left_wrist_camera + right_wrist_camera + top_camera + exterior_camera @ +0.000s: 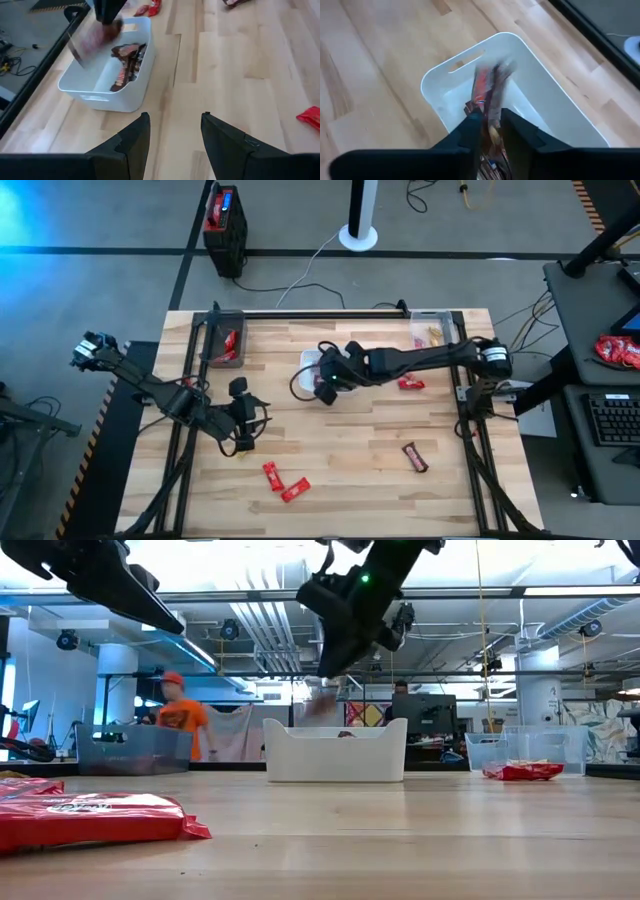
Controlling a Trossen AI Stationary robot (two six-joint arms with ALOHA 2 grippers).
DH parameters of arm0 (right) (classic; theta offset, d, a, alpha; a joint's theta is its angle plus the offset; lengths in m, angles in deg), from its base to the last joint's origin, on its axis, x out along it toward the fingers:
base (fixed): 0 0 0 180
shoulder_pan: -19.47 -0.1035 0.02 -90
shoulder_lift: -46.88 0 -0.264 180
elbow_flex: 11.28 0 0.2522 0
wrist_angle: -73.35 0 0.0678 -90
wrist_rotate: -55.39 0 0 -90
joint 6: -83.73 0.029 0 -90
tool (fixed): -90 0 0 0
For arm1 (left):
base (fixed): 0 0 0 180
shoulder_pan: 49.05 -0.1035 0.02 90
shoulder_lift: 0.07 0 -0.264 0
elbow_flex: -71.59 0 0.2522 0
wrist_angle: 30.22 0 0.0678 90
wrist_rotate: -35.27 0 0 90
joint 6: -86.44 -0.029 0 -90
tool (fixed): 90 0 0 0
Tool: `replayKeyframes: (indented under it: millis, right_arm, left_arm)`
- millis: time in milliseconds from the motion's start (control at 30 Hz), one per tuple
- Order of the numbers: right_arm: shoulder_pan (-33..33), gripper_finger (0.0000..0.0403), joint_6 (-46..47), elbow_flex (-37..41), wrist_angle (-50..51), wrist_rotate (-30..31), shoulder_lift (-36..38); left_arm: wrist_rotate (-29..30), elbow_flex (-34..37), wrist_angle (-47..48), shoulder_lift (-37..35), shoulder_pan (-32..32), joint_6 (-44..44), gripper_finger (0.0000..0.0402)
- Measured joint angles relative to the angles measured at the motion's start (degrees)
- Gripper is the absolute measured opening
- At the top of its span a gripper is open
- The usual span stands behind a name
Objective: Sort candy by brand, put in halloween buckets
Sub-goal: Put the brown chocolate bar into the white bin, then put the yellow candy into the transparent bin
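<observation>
Right wrist view shows the right gripper [490,131] letting a brown bar [492,92] slip over the white tray [442,82]; best it opens fully before lifting.

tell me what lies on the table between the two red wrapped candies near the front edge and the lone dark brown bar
Nothing: in the high view, only bare wood lies between the two red wrapped candies and the dark brown bar on the wooden table.
</observation>
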State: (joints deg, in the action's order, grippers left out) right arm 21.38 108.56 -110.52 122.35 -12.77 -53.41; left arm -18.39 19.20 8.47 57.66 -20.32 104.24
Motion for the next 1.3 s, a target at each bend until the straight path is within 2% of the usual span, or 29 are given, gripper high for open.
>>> replayKeyframes:
  millis: [267, 433, 567, 700, 767, 933, 1133, 1300]
  right_arm:
    - [1.43, 0.014, 0.05, 0.34, 1.92, -0.84, 0.01]
    - [-0.69, 0.0162, 0.55, 0.38, 2.44, -0.9, 0.71]
    - [-3.13, 0.0169, 1.54, 0.38, 4.65, -1.02, 0.75]
    - [-5.48, 0.0172, 3.34, 0.4, 7.77, -0.9, 0.96]
    - [-6.41, 0.0174, 4.28, 0.4, 9.24, -0.87, 1.16]
    - [-7.92, 0.0174, 4.71, 0.4, 10.73, -0.8, 1.51]
    - [-8.32, 0.0174, 4.75, 0.43, 10.91, 0.67, 1.56]
    - [-8.3, 0.0174, 4.75, 0.73, 11.24, 0.69, 1.57]
  left_arm:
    - [-3.15, 0.0, 0.1, -0.03, -0.01, 1.26, 0.016]
    - [-11.83, 0.0, 1.52, -0.04, -0.01, 5.0, 0.016]
    - [-20.41, 0.0, 5.54, 0.17, -0.01, 18.53, 0.016]
    - [-29.96, 0.0, 14.27, 1.6, 0.01, 34.84, 0.016]
    - [-32.63, 0.12, 18.8, 3.36, 0.01, 40.56, 0.016]
    - [-36.4, 0.55, 21.88, 10.31, 0.46, 48.8, 0.016]
    - [-37.6, -0.11, 21.42, 18.06, 1.2, 50.28, 0.016]
    - [-37.14, -0.11, 18.97, 21.36, 1.23, 49.79, 0.016]
